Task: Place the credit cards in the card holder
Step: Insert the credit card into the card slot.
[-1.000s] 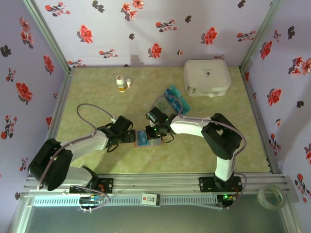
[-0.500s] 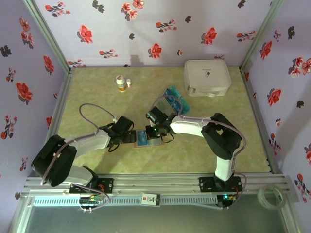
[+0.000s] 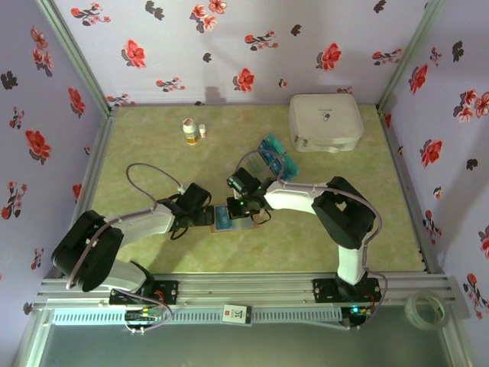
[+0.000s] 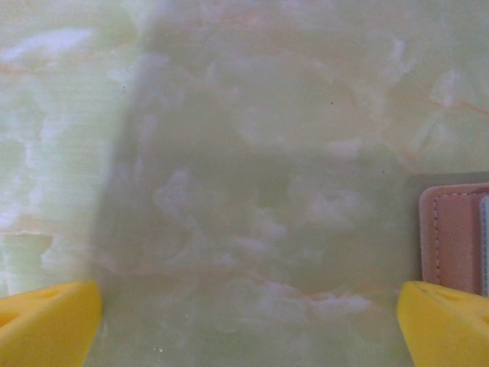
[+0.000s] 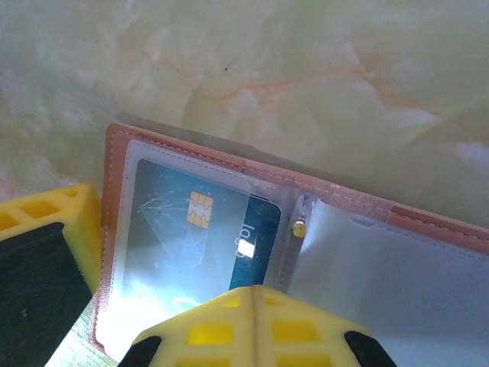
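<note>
- Credit cards point(image 3: 273, 155) — bright blue-teal flat rectangles — lie in a loose pile on the pale green marbled table point(image 3: 153, 168), right of centre, just left of and nearer than the big white rounded case point(image 3: 325, 121).
- One more teal card point(image 5: 199, 222) with a gold chip sits inside a clear sleeve of the pinkish-brown leather-like card holder point(image 5: 114, 176), which lies opened flat near the table's middle.
- Right gripper point(image 5: 256, 321): yellow fingers pressed together, holding nothing, poised over the holder beside its fold — whether it touches, I cannot tell.
- Left gripper point(image 4: 244, 325): jaws spread wide, empty, low over bare table just left of the holder.
</note>
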